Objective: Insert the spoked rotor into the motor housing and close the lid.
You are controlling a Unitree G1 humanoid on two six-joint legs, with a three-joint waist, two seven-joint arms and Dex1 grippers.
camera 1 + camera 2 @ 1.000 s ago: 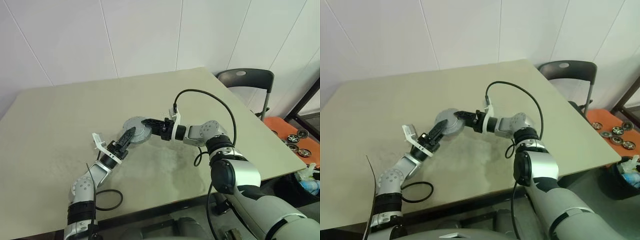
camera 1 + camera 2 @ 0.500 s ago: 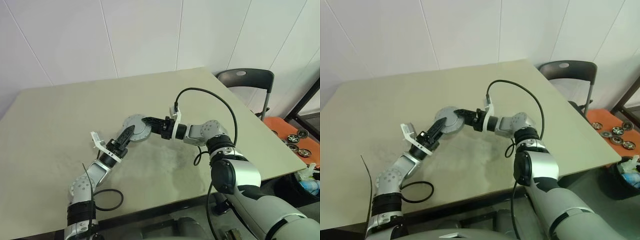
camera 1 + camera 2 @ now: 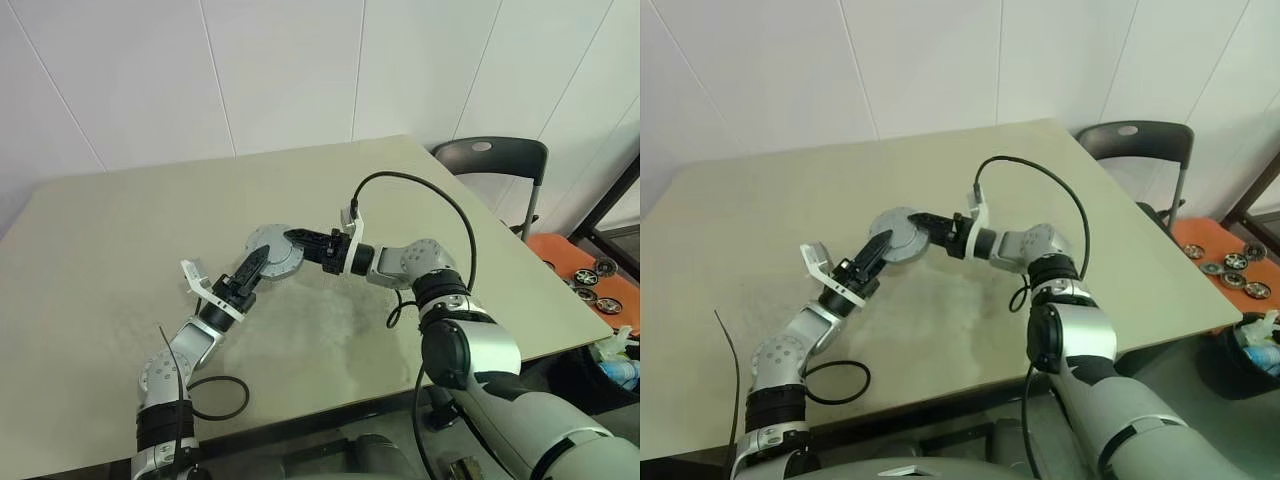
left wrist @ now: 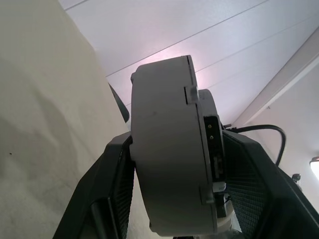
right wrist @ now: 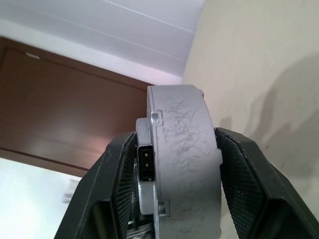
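Observation:
A round grey motor housing [image 3: 272, 250] hangs tilted above the middle of the table, gripped from both sides. My left gripper [image 3: 256, 263] is shut on its near-left rim and my right gripper [image 3: 294, 238] on its right rim. In the left wrist view the housing [image 4: 164, 139] stands edge-on between black fingers [image 4: 117, 184]. The right wrist view likewise has the scratched drum [image 5: 184, 149] clamped between its fingers [image 5: 241, 174]. A thinner plate with a small connector sits on one face. I cannot tell the lid apart from the housing. The spoked rotor is out of view.
The beige table [image 3: 120, 230] spreads wide around the arms. A black cable loop [image 3: 215, 400] lies near its front edge. A dark chair [image 3: 490, 160] stands past the right corner. Beyond it, an orange surface [image 3: 575, 255] carries several small round parts.
The housing has tipped a little as my right wrist rolled. My right grip holds as before; my left has closed further onto the housing.

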